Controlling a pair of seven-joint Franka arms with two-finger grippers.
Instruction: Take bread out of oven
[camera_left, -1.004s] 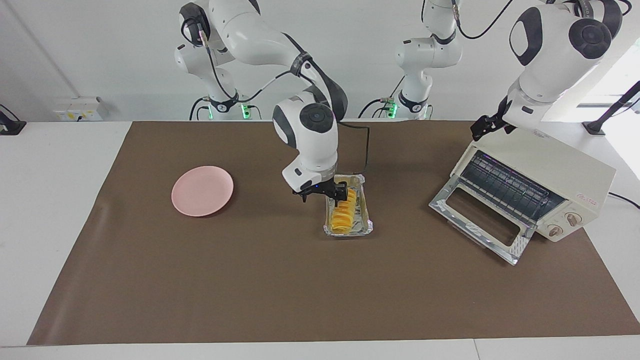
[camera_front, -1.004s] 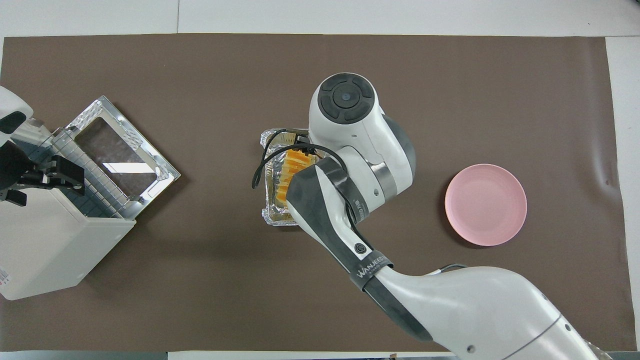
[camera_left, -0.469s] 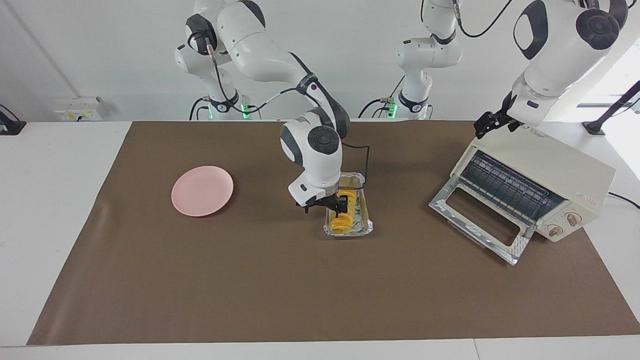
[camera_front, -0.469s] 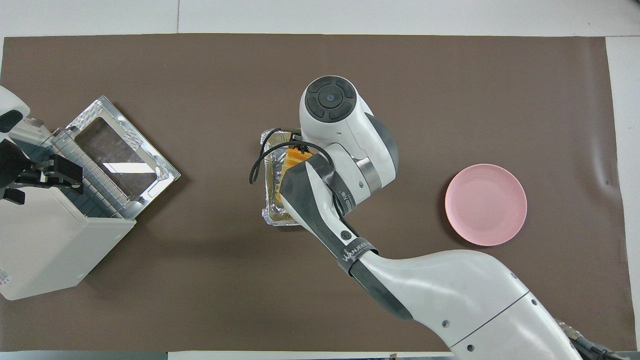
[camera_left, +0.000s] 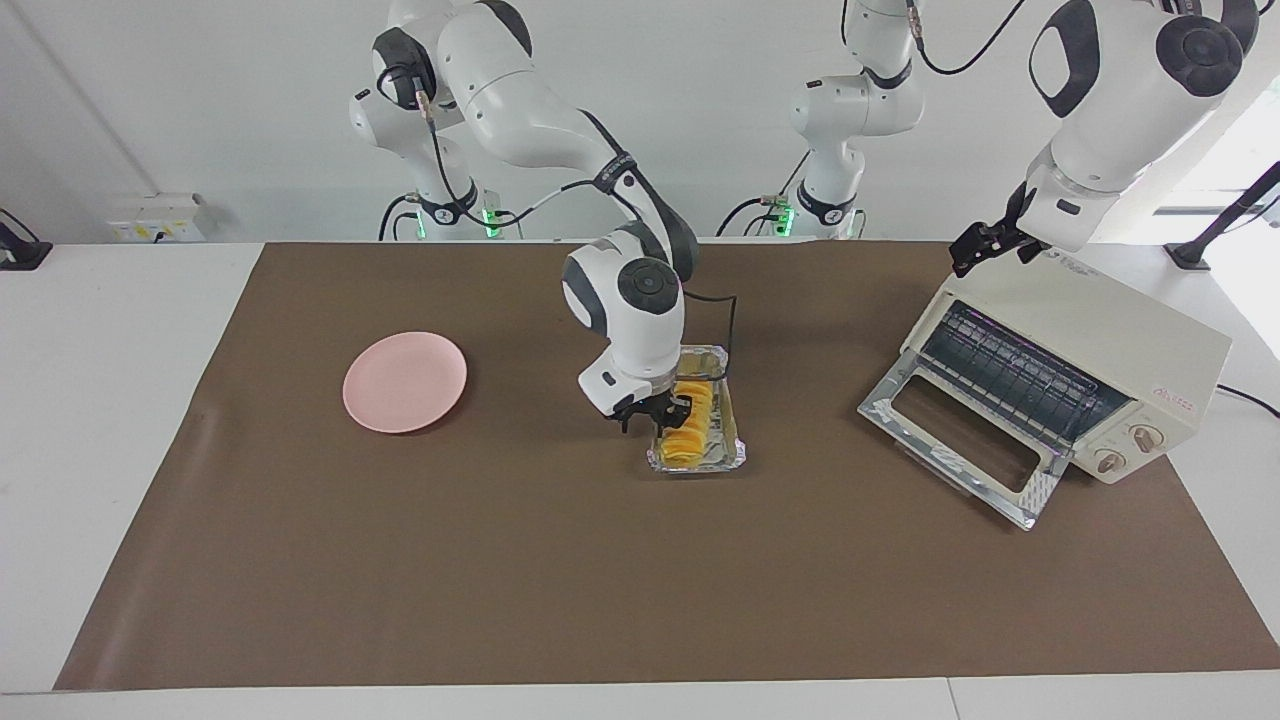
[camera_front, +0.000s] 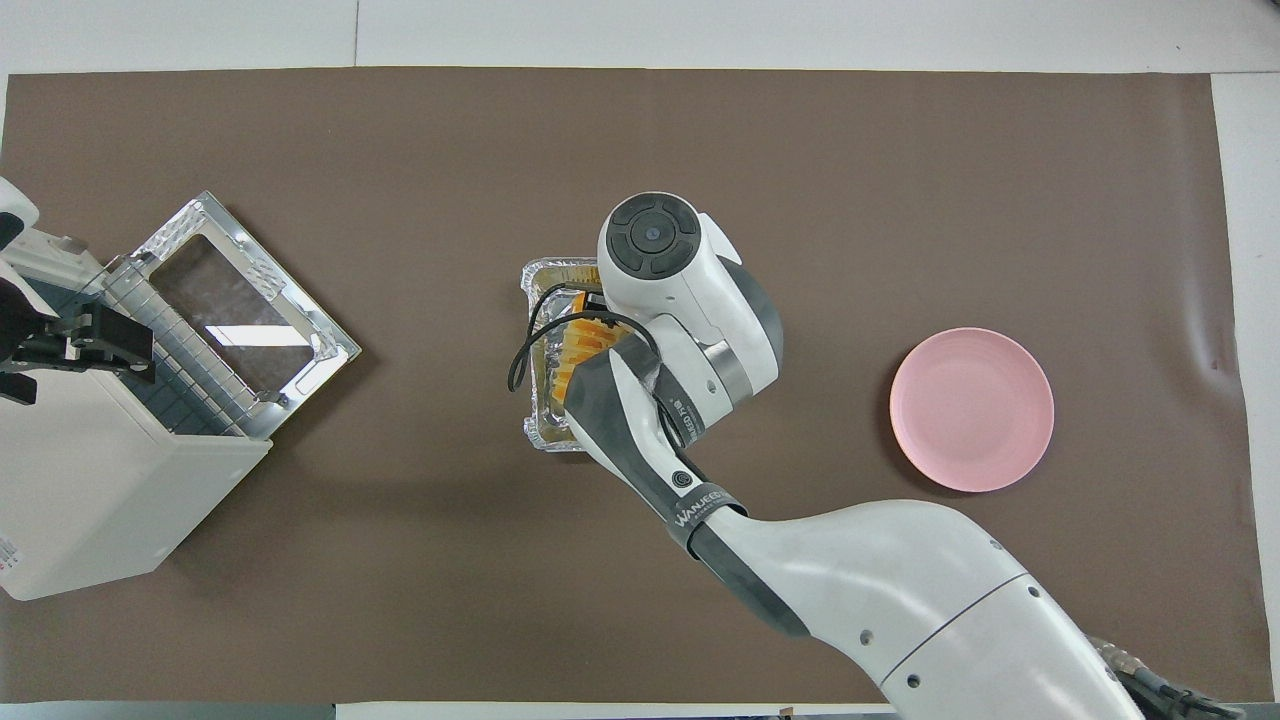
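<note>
Bread (camera_left: 688, 425) already out of the oven (camera_left: 1085, 375), lying in a crinkled foil tray (camera_left: 732, 455) mid-table on the brown mat (camera_left: 500, 560), between the pink plate (camera_left: 404, 381) and the oven, whose glass door (camera_left: 960, 445) hangs open. Right gripper (camera_left: 664, 412) low over the loaf, fingers straddling the tray's plate-side rim (whether clamped or merely around it, cannot tell). Left gripper (camera_left: 982, 246) over the oven's top corner, waiting; fingers open. Likely risks: a loose or off-centre pinch letting the ridged loaf tilt or slip on lifting; fingers catching the light tray's rim and dragging it along; too hard a squeeze crushing the segments.
</note>
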